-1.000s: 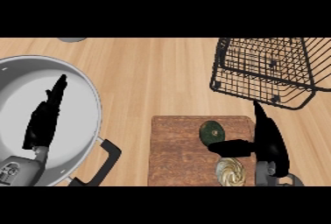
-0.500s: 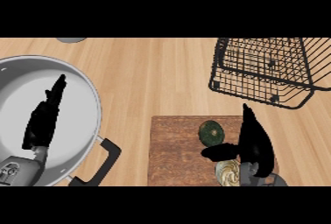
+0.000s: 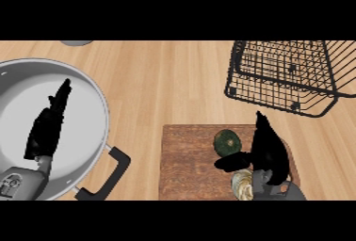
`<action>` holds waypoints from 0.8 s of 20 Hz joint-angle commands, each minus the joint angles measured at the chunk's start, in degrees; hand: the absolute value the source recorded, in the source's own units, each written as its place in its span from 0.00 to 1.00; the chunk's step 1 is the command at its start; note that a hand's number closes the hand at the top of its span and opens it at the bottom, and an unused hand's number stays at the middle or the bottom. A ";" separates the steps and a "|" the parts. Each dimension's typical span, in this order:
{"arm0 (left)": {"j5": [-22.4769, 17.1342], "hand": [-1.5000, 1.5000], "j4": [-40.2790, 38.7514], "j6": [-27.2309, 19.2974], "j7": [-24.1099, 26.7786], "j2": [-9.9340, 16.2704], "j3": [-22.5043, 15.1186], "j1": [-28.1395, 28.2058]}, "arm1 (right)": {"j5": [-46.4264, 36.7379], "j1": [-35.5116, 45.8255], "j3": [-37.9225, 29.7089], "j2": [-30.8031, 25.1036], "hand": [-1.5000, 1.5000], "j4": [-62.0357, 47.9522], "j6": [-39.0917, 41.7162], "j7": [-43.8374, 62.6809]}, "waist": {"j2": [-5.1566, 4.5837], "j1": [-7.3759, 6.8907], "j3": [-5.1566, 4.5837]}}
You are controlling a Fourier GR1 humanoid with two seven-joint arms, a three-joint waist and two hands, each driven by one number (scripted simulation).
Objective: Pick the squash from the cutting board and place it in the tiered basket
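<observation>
The squash (image 3: 227, 142), small, round and dark green, lies on the brown wooden cutting board (image 3: 188, 162) near its far edge. My right hand (image 3: 268, 151) is over the board's right side, just right of the squash, open. Its fingers point away from me and its thumb (image 3: 231, 163) reaches left below the squash. I cannot tell whether the hand touches the squash. The black wire tiered basket (image 3: 285, 77) stands at the far right, beyond the board. My left hand (image 3: 46, 128) rests open over the pan at the left.
A large grey pan (image 3: 21, 89) fills the left side, its black handle (image 3: 111, 175) pointing toward the board. A pale ribbed round object (image 3: 243, 184) lies on the board's near edge by my right wrist. A grey thing (image 3: 76, 43) shows at the far left edge.
My right hand has shifted left toward the squash and its spread thumb has moved with the hand. The squash, basket and left hand have stayed put.
</observation>
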State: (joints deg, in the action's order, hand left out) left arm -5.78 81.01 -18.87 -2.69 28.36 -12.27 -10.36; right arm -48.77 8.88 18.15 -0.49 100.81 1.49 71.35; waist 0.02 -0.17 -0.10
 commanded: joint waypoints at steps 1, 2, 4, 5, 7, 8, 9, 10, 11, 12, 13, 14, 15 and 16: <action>-0.85 0.50 -0.63 2.50 1.47 1.26 1.51 0.33 | 1.02 1.61 1.13 0.47 0.00 -2.28 -1.44 13.86 | -0.03 -0.29 0.01; -0.75 0.50 1.22 1.05 0.96 -0.29 1.03 1.50 | 1.81 0.22 -2.09 0.47 0.00 -1.27 1.17 12.47 | 0.06 -0.10 0.07; -0.43 0.50 -0.46 2.31 0.72 0.97 1.66 0.47 | 2.23 2.70 -0.08 0.47 0.00 -2.20 -0.55 13.86 | 0.00 -0.28 0.01; 0.89 0.50 -0.67 1.13 1.36 -0.47 0.62 0.36 | 2.10 1.87 -1.00 0.47 0.00 -2.19 -0.44 13.86 | -0.03 0.02 0.05; 0.18 0.50 -0.76 1.41 1.34 -0.38 1.72 0.34 | 2.51 1.97 -1.75 0.47 0.00 -3.93 -0.72 13.19 | -0.07 -0.16 0.06; 1.01 0.50 1.07 1.00 -1.74 -0.23 0.65 0.14 | 1.73 1.34 0.23 0.47 0.00 -2.64 -1.85 13.86 | 0.11 -0.13 0.06; 0.62 0.50 -2.87 1.45 2.63 -1.91 1.49 -1.33 | 1.80 3.22 1.84 0.47 0.00 -7.06 -5.50 13.86 | -0.23 -0.18 0.04; -0.21 0.50 -0.70 3.47 2.45 0.24 1.96 2.22 | 1.95 1.99 0.76 0.47 0.00 -3.93 -2.84 13.86 | 0.03 -0.29 0.06; 0.00 0.50 1.58 2.49 -1.60 0.47 2.23 0.01 | 2.77 0.85 -0.55 0.47 0.00 -5.65 -3.39 11.33 | 0.04 -0.21 0.11; 1.54 0.50 2.03 1.51 0.94 -0.53 0.94 1.97 | 3.06 0.72 0.67 0.47 0.00 -4.83 -3.95 13.15 | 0.08 -0.31 0.09; 1.88 0.50 -0.40 1.12 0.09 -1.20 1.40 -0.22 | 3.06 0.91 2.68 0.47 0.00 -4.37 -3.85 13.85 | 0.02 0.07 0.06; -0.60 0.50 -0.21 4.27 2.11 0.34 3.16 1.14 | 4.55 5.25 -1.74 0.47 0.00 -8.45 -3.57 12.19 | -0.12 -0.51 0.07; 1.75 0.50 1.46 1.35 -1.02 -1.21 1.46 0.21 | 4.16 1.89 0.00 0.47 0.00 -8.39 -5.80 10.74 | -0.03 -0.20 0.11; 1.14 0.50 -0.77 3.09 0.59 -0.64 2.43 -0.38 | 5.02 2.82 1.72 0.47 0.00 -8.34 -5.94 12.22 | -0.08 -0.11 0.08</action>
State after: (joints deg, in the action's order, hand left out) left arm -4.98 81.11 -16.83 -2.60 27.82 -10.43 -10.01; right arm -45.28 9.70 18.03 -0.50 94.19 -0.97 70.60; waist -0.02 -0.36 -0.05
